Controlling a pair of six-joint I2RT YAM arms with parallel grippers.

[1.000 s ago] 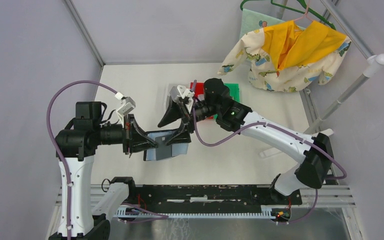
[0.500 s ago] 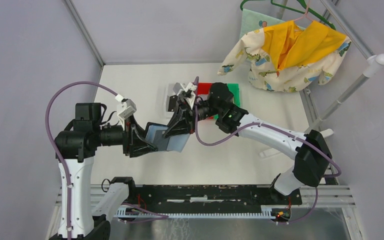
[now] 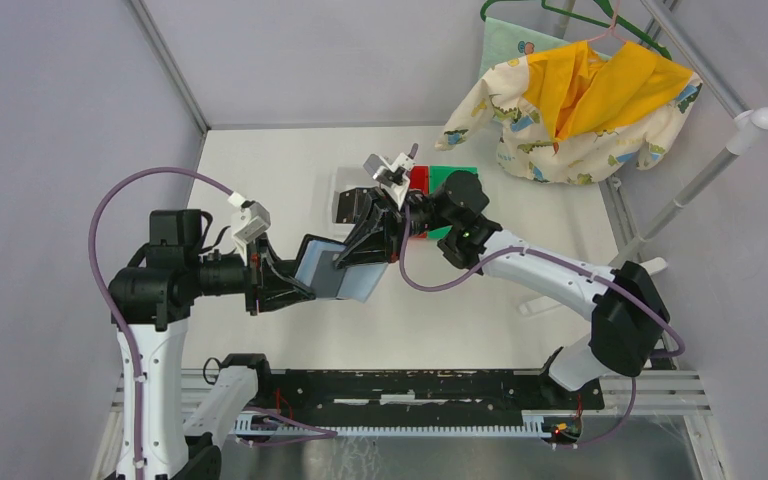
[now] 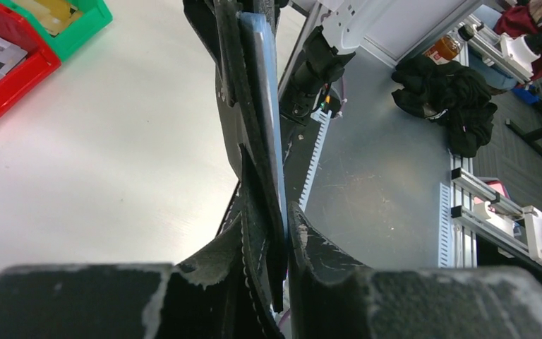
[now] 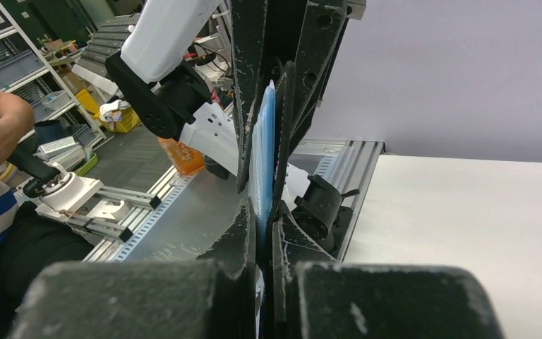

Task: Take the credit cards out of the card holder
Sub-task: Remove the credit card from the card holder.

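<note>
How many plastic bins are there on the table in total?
3. The white bin, the red bin and the green bin sit side by side, left to right, at the table's far side. The right arm overlaps them, so another may be hidden.

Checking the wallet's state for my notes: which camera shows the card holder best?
Top external: the card holder is open, its light blue inside facing the camera. Both wrist views catch it edge-on, only a thin blue-and-black sliver.
</note>
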